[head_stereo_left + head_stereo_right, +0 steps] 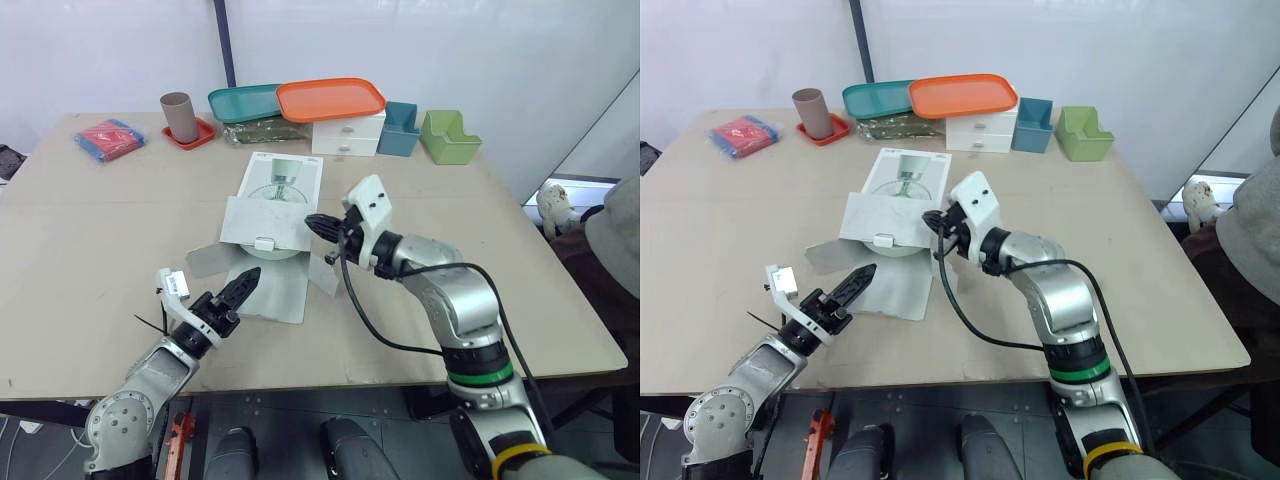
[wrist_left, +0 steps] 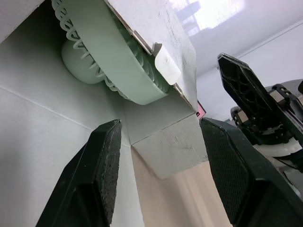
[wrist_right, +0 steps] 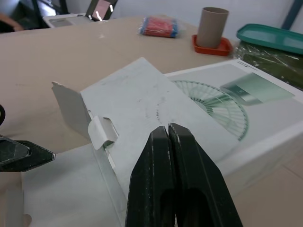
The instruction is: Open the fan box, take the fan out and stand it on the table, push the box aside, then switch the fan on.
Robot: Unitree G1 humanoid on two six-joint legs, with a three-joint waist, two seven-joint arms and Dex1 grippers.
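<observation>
The counter [image 1: 90, 230] carries the fan box [image 1: 285, 185], which lies flat at its middle with the near-end flaps spread open toward the robot. The pale green fan [image 2: 118, 66] sits inside that open end, under the raised top flap [image 3: 142, 94]. The right tool [image 1: 315, 224] is at that flap's right edge, its fingers pressed together with nothing between them. The left tool [image 1: 245, 285] is half open over the bottom flap [image 1: 275, 295], facing the opening.
</observation>
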